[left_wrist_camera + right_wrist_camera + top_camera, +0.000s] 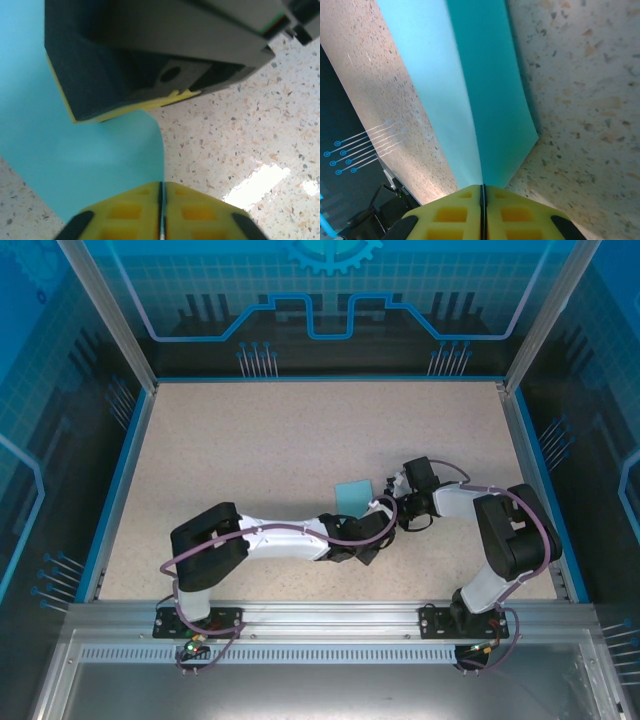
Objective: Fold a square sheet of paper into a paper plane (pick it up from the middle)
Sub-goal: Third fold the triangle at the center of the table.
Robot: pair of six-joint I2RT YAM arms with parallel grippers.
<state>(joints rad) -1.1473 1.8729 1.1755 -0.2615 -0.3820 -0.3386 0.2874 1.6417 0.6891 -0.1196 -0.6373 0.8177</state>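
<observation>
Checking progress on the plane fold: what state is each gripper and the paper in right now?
left gripper: shut on the sheet of paper, pinching its edge.
right gripper: shut on the sheet of paper, at the end of a crease line.
sheet of paper: curved, with one straight crease along it, pinched by both grippers, not yet plane-shaped.

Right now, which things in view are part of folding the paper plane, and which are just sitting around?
Part of the job:
light-blue paper, already creased
left fingers, shut on the paper
right fingers, shut on the paper

Just there:
speckled table
blue enclosure panels
aluminium frame
</observation>
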